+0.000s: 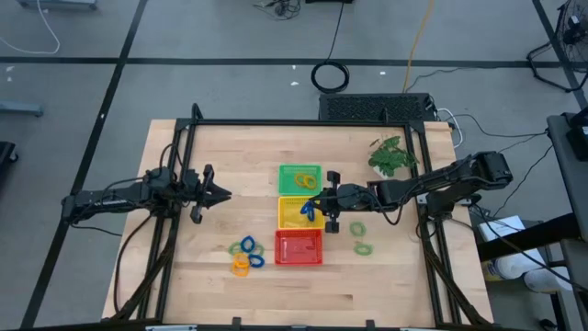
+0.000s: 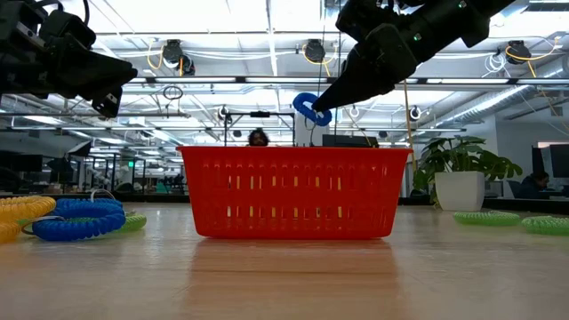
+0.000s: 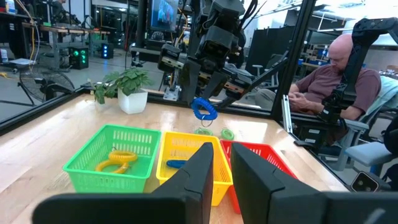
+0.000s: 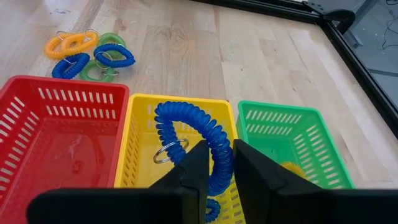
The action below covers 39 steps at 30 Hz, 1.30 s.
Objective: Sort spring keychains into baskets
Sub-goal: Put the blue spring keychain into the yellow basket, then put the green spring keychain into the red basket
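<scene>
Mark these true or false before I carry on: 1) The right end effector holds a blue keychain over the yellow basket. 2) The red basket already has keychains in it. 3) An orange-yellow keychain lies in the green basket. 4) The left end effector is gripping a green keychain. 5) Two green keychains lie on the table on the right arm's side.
1) True: the right end effector is shut on the blue keychain above the yellow basket.
2) False: the red basket looks empty.
3) True: the orange-yellow keychain lies in the green basket.
4) False: the left end effector holds nothing, away from the baskets.
5) True: two green keychains.
</scene>
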Each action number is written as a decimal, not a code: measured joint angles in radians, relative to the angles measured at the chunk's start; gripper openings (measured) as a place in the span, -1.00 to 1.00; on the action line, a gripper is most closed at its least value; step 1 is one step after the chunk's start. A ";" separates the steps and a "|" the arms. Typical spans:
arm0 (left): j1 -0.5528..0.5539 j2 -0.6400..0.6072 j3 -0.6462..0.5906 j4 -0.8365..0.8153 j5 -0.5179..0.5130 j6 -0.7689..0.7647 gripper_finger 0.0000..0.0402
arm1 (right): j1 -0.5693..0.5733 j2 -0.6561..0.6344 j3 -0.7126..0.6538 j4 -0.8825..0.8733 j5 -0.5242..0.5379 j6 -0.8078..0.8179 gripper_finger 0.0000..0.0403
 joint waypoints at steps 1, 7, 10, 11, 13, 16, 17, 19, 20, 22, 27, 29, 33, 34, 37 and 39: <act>0.000 0.000 0.000 0.000 0.000 0.000 -0.70 | 0.000 0.000 0.000 0.000 0.000 0.000 -0.69; 0.000 0.000 0.000 0.000 0.000 0.000 -0.70 | 0.000 0.000 0.000 0.000 0.000 0.000 -0.69; 0.000 0.000 0.000 0.000 0.000 0.000 -0.70 | 0.000 0.000 0.000 0.000 -0.001 0.000 -0.69; 0.000 0.000 0.000 0.000 0.000 0.000 -0.70 | 0.000 0.000 0.000 0.000 0.000 0.000 -0.69; 0.000 0.000 0.000 0.000 0.000 0.000 -0.70 | 0.000 0.000 0.000 0.000 -0.001 0.000 -0.69; 0.000 0.000 0.000 0.000 0.000 0.000 -0.70 | 0.000 0.000 0.000 0.000 -0.001 0.000 -0.68; 0.000 0.000 0.000 0.000 0.000 0.000 -0.70 | 0.000 0.000 0.000 0.000 -0.001 0.000 -0.66; 0.000 0.000 0.000 0.000 0.000 0.000 -0.70 | 0.000 0.000 0.000 0.000 -0.001 0.002 -0.62; 0.000 0.000 0.000 0.000 0.000 0.000 -0.70 | 0.000 0.000 0.000 0.000 -0.001 0.009 -0.59; 0.000 0.000 0.000 0.000 0.000 0.000 -0.70 | 0.000 0.000 0.000 0.000 -0.001 0.035 -0.52; 0.000 0.000 0.000 0.000 0.000 0.000 -0.70 | 0.000 0.000 0.000 0.000 -0.001 0.052 -0.36; 0.000 0.000 0.000 0.000 0.000 0.000 -0.70 | 0.000 0.000 0.000 0.000 -0.001 0.052 -0.31; 0.000 0.000 0.000 0.000 0.000 0.000 -0.70 | 0.000 0.000 0.000 0.000 -0.001 0.052 -0.26; 0.000 0.000 0.000 0.000 0.000 0.000 -0.70 | 0.000 0.000 0.000 0.000 -0.001 0.052 -0.26; 0.000 0.000 0.000 0.000 0.000 0.000 -0.70 | 0.001 0.000 0.000 0.000 -0.025 0.052 -0.25; 0.000 0.000 0.000 0.000 0.000 0.000 -0.70 | 0.008 0.000 0.000 -0.002 -0.079 0.052 -0.25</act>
